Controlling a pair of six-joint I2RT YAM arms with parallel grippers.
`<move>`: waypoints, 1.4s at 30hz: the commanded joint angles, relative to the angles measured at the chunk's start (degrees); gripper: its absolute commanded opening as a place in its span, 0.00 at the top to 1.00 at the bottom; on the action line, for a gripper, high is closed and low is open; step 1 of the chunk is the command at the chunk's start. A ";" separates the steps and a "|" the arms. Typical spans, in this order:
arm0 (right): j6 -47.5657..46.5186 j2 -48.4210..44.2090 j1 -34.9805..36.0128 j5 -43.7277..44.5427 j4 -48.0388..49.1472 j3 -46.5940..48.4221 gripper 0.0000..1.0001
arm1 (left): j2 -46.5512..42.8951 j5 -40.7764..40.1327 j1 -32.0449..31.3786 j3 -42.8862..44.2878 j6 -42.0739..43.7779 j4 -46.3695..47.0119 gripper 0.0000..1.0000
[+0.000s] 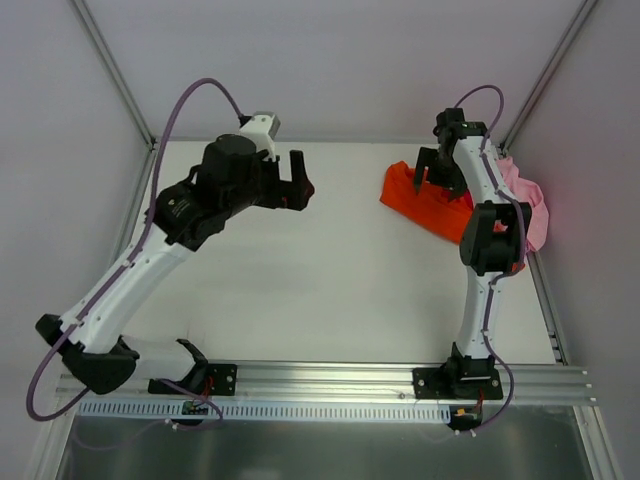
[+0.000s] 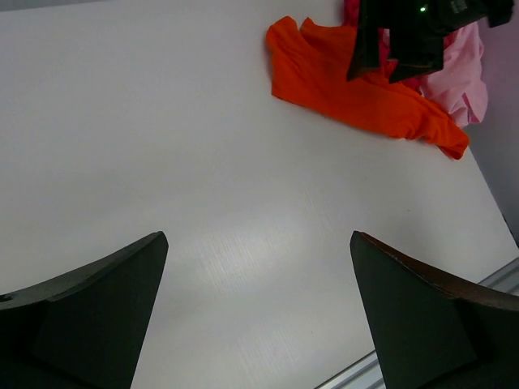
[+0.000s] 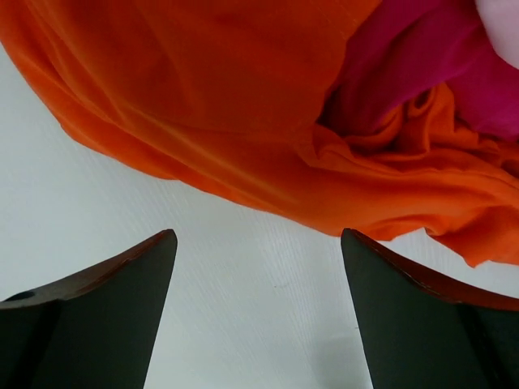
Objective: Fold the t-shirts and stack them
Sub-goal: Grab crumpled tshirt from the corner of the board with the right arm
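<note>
Three t-shirts lie crumpled in a heap at the table's far right. The orange t-shirt (image 1: 415, 198) (image 2: 357, 93) (image 3: 203, 105) spreads furthest left. The crimson t-shirt (image 3: 413, 57) (image 2: 352, 10) is bunched into it, and the pink t-shirt (image 1: 532, 205) (image 2: 464, 73) (image 3: 504, 10) lies against the right wall. My right gripper (image 1: 437, 172) (image 3: 258, 239) hangs open over the orange shirt's near edge, with only bare table between its fingers. My left gripper (image 1: 298, 182) (image 2: 258, 243) is open and empty above the table's middle back, well left of the heap.
The white table (image 1: 330, 290) is fenced by grey walls on the left, back and right. A slanted frame post (image 1: 120, 80) stands at the back left. An aluminium rail (image 1: 330, 385) carrying both arm bases runs along the near edge.
</note>
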 commanded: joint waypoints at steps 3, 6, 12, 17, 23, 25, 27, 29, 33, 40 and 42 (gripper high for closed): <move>-0.38 5.86 -0.54 -0.64 0.10 8.42 0.12 | -9.56 -1.30 0.46 -2.50 -1.10 -3.87 0.01; -0.29 7.80 -1.24 -0.64 0.63 9.92 0.13 | -12.83 -2.36 0.55 -3.65 -2.33 -6.06 0.01; -2.23 10.79 -1.42 -0.47 1.60 13.26 0.13 | -15.91 -3.50 0.37 -6.02 -3.92 -9.23 0.01; -1.61 11.07 -1.77 -2.04 1.07 12.04 0.42 | -15.64 -3.76 0.46 -5.85 -4.01 -9.32 0.01; -2.49 10.63 -1.77 -2.48 0.37 10.62 0.82 | -13.54 -3.41 0.37 -4.18 -2.34 -8.79 0.01; -2.84 10.10 -1.77 -2.83 0.19 10.19 0.93 | -13.10 -3.06 0.37 -4.09 -1.99 -8.27 0.01; -2.75 9.83 -1.77 -3.45 -0.16 10.01 0.99 | -13.10 -2.80 0.37 -4.27 -1.72 -7.92 0.01; -3.10 9.05 -1.68 -5.20 0.10 9.57 0.99 | -12.83 -2.36 0.46 -4.53 -1.63 -7.56 0.01; -5.82 5.71 2.08 -18.02 3.44 6.23 0.99 | -12.83 -1.57 0.37 -6.02 -1.37 -6.16 0.01; -7.67 1.49 14.74 -26.12 1.77 10.26 0.99 | -13.18 0.01 0.46 -10.33 -1.98 -0.71 0.01; -8.11 0.35 18.42 -27.09 0.29 11.85 0.99 | -13.10 0.45 0.37 -10.86 -1.81 0.86 0.01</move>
